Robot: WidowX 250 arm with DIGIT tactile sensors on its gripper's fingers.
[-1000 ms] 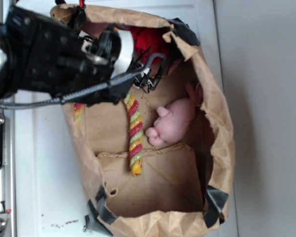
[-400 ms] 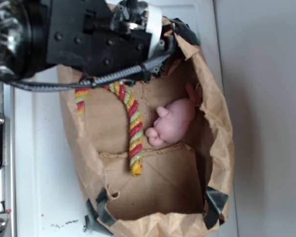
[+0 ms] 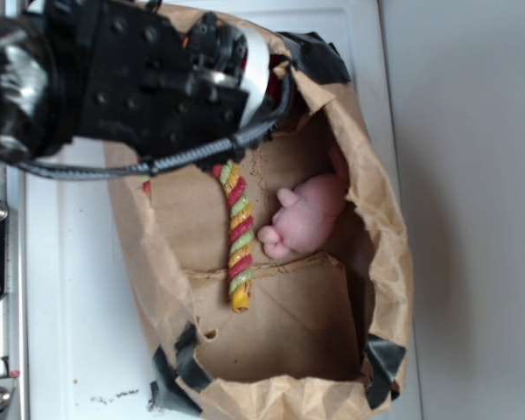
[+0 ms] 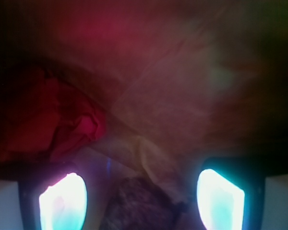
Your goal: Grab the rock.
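- The claw (image 4: 141, 201) hangs spread wide inside the crumpled brown paper bag (image 3: 385, 219).
- The rough brown-grey rock (image 4: 141, 206) lies between its fingers (image 4: 62, 201), beside a crumpled red wad (image 4: 53, 120).

My exterior view is bright and evenly lit, almost washed out on the white table (image 3: 70, 289), with soft shadow pooling inside the paper bag (image 3: 394, 227) along its right wall. The arm (image 3: 114, 79) is close to the lens and slightly blurred, with glints on its black casing. My wrist view is dim, murky and soft all over, tinted red-brown. The two fingers (image 4: 62, 201) glow overexposed cyan-white. The rock (image 4: 139, 206) between them is dark and out of focus.
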